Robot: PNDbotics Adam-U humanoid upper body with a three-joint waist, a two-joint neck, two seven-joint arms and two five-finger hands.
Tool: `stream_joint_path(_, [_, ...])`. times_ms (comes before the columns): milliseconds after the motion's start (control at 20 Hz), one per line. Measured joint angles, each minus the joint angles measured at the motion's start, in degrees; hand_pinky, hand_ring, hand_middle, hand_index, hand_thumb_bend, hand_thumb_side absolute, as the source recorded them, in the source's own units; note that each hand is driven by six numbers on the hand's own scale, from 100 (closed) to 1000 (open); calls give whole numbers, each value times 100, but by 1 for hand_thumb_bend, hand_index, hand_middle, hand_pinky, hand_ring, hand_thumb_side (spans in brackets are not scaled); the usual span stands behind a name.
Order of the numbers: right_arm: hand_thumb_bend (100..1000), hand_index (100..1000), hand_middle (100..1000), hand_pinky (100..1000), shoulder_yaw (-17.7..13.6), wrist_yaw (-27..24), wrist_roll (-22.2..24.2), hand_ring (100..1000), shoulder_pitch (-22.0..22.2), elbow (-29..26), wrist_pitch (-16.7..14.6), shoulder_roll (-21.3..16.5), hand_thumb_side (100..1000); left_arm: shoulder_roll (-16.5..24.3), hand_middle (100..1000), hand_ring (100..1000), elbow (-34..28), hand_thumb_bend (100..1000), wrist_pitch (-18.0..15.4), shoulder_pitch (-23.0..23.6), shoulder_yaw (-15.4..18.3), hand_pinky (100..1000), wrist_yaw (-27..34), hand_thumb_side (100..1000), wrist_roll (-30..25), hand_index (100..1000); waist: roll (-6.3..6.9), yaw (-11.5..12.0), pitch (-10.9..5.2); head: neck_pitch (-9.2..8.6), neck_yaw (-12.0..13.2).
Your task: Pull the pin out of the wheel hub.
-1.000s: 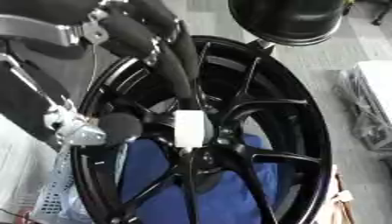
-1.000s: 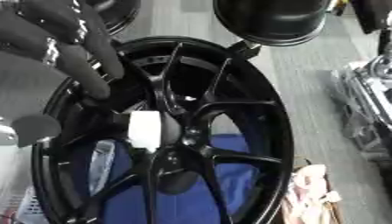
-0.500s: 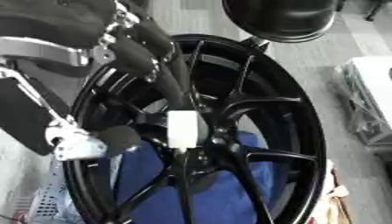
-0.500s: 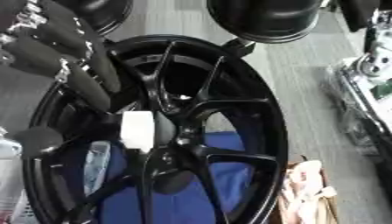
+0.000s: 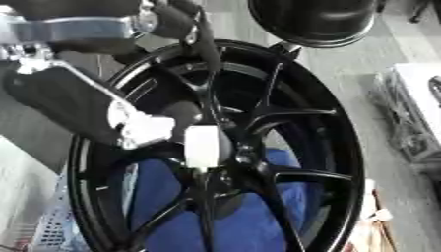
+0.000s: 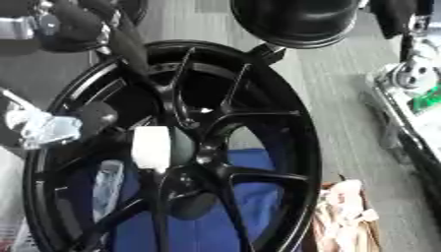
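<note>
Our left hand (image 5: pixel 129 125) reached in from the upper left to the centre of the black wheel (image 5: pixel 336 147), beside the white pin (image 5: pixel 202 146)

We saw a thumb tip and a long dark finger (image 5: pixel 205 54) spread around the hub (image 5: pixel 226 147), the finger running down from the wheel's upper rim toward the pin and the thumb tip lying just left of it; we could not tell whether they actually pinched the pin or only flanked it. The pin, a white upright block, sat against the hub where the spokes met. The wheel stood tilted over a blue cloth (image 5: pixel 250 221) that showed between its lower spokes. A round black object (image 6: pixel 297 19) sat just beyond the wheel's upper rim. We saw our right hand at the upper right edge of the right eye view
</note>
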Motion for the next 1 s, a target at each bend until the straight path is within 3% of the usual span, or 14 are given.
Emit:
stream_joint_path(250, [100,602,603,511,11,-16,-47,607,6,0,-47,20,585,-82,747,783,0,286,679,-151,-172,859,-25,686,-60,809,29,24,0,23,-40])
stream_joint_path(400, [100,602,603,511,12,-29,-70,607,34,0,-70,44,592,-97,734,788,0,331,826,-158,-249,874,-130,522,-241,804,29,39,0,25,-43])
stream_joint_path(600, [100,602,603,511,12,-31,-90,607,44,0,-90,46,590,-103,733,789,0,320,873,-155,-279,881,-256,504,-472,805,30,46,0,26,-44])
stream_joint_path(650, [100,602,604,512,12,-31,-92,607,44,0,-92,47,589,-103,720,802,0,368,869,-154,-279,938,-269,283,-508,803,32,47,0,26,-44])
stream_joint_path(800, [100,602,604,512,12,-31,-95,607,44,0,-95,50,589,-103,700,799,0,405,852,-105,-281,980,-247,270,-614,801,50,70,0,27,-44])
stream_joint_path(1000, [100,599,602,512,12,-27,-106,606,44,0,-106,62,592,-101,724,822,0,453,799,-29,-283,1000,-175,318,-699,821,67,88,0,31,-43])
